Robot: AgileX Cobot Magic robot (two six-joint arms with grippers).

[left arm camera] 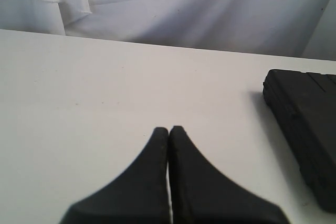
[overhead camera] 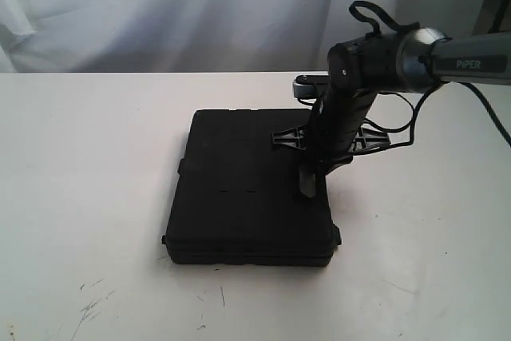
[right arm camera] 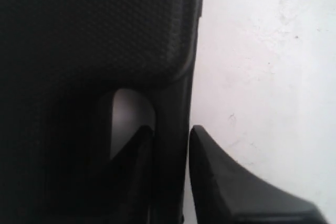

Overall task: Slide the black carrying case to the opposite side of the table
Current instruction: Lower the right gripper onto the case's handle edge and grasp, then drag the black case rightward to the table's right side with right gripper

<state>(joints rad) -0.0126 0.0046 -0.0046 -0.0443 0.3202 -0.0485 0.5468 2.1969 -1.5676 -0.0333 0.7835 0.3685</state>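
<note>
The black carrying case (overhead camera: 247, 189) lies flat on the white table (overhead camera: 96, 157), near the middle. My right gripper (overhead camera: 308, 185) points straight down at the case's right edge. In the right wrist view one finger sits inside the handle opening and the other outside it, so the right gripper (right arm camera: 170, 136) is closing on the handle bar (right arm camera: 172, 103) of the textured case (right arm camera: 94, 24). My left gripper (left arm camera: 169, 128) is shut and holds nothing; it hovers over bare table (left arm camera: 105, 87), with the case (left arm camera: 307, 119) off to one side. The exterior view does not show the left gripper.
A white curtain (overhead camera: 176, 5) hangs behind the table's far edge. Dark scuff marks (overhead camera: 92, 305) dot the tabletop at the front left. The right arm (overhead camera: 415, 57) and its black cables (overhead camera: 399, 129) reach in from the right, above the table beside the case.
</note>
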